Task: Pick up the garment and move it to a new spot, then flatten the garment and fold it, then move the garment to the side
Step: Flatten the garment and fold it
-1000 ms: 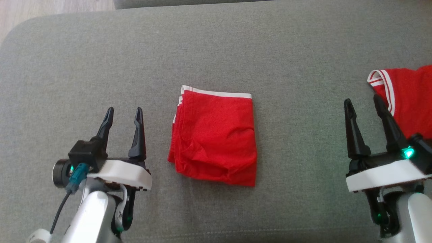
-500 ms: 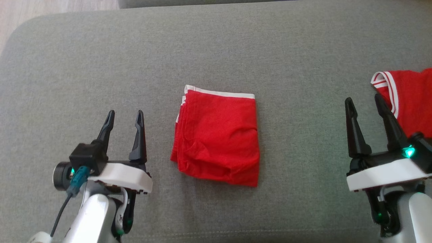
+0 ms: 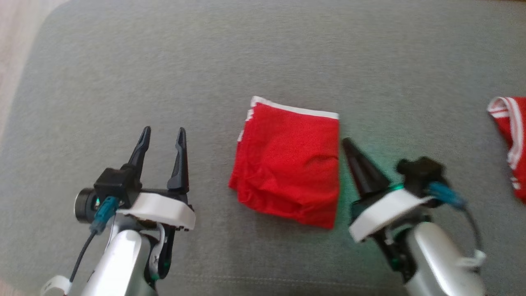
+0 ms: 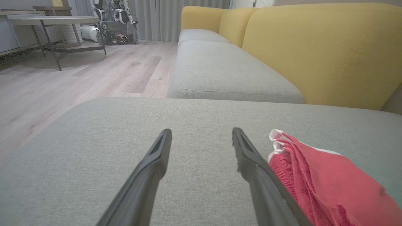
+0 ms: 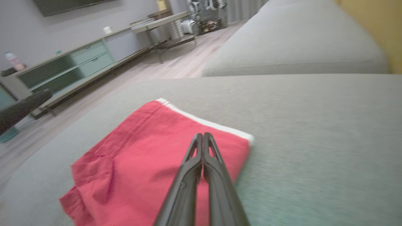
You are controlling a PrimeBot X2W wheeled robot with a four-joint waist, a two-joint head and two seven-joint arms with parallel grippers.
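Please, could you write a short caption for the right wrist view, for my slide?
Right pincer, shut, aimed at the folded red garment lying on the grey sofa cushion.

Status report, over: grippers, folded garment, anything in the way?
Left gripper open, idle. Right gripper shut, empty, beside folded garment. Other red garment far right, apart.

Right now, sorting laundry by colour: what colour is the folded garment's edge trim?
White trim on the red garment; right wrist view shows best.

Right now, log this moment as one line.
stage: garment folded, awaiting move aside | left gripper: open, empty, left of garment | right gripper: shut, empty, at garment's right edge
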